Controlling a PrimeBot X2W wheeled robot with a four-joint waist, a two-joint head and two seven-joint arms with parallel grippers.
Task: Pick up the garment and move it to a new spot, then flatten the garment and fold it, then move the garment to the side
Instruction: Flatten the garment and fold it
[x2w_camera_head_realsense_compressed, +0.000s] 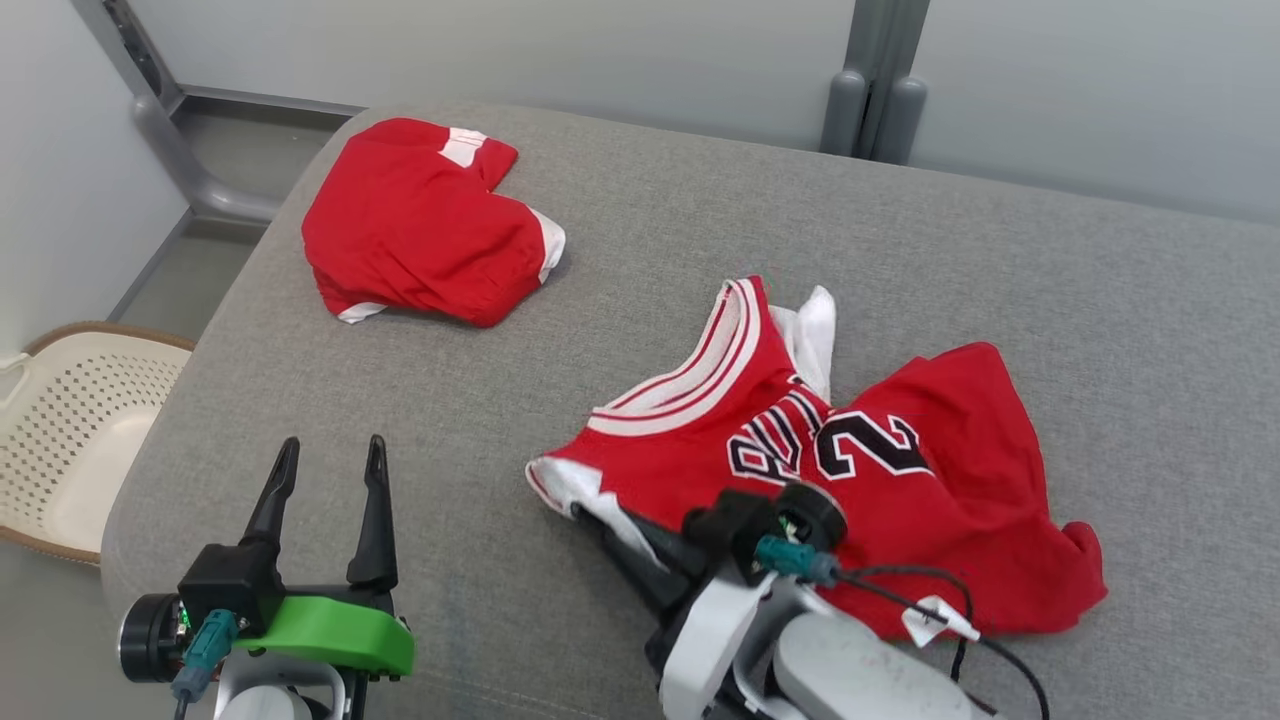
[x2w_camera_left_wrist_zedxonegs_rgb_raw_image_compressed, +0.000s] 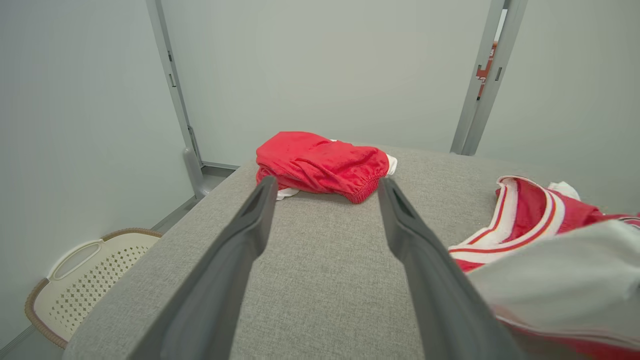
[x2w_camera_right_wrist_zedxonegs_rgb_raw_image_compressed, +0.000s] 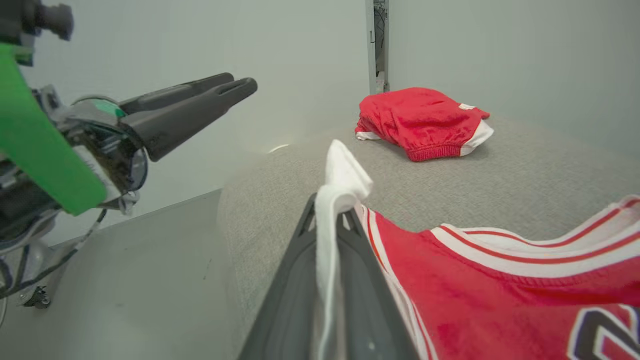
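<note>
On grey cushion (x2w_camera_head_realsense_compressed: 640, 250): one jersey (x2w_camera_head_realsense_compressed: 930, 500), one shorts (x2w_camera_head_realsense_compressed: 420, 230); right claw (x2w_camera_right_wrist_zedxonegs_rgb_raw_image_compressed: 331, 225) gripping jersey edge; left claw (x2w_camera_head_realsense_compressed: 332, 450) spread

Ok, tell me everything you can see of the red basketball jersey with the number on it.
The jersey is red, in what looks like a slightly shiny knit, with white-and-red striped trim along an opening and black, white-edged lettering and a 2 on its face. White fabric shows at its far edge and its near-left corner. It lies crumpled, not flat, on the gray cushioned surface, toward the robot's right. The right gripper is shut on that white near-left corner.
</note>
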